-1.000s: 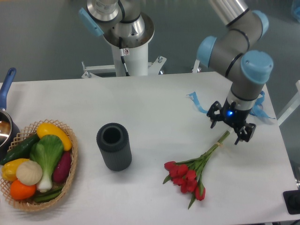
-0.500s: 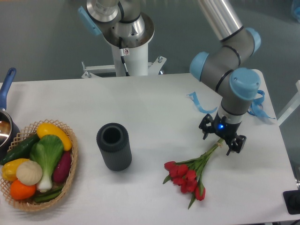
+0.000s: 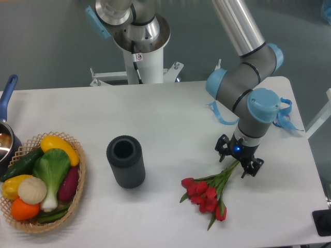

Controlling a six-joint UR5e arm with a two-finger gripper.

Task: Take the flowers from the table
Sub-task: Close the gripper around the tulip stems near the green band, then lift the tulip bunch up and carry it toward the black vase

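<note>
Lying at the near right of the table, the flowers point their red heads toward the front edge, stems running up and right. Over those stem ends the gripper stands with its fingers spread apart on either side, seemingly not yet touching them. Farther back, blue ribbon scraps lie beside the arm, a dark cylinder well left.

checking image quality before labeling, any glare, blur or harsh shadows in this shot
Fixed camera view: even, soft lighting, only faint shadows under the flowers and dark cylinder; the table is bright white but not blown out; gripper is sharp, no motion blur, with a small blue light lit on it.
</note>
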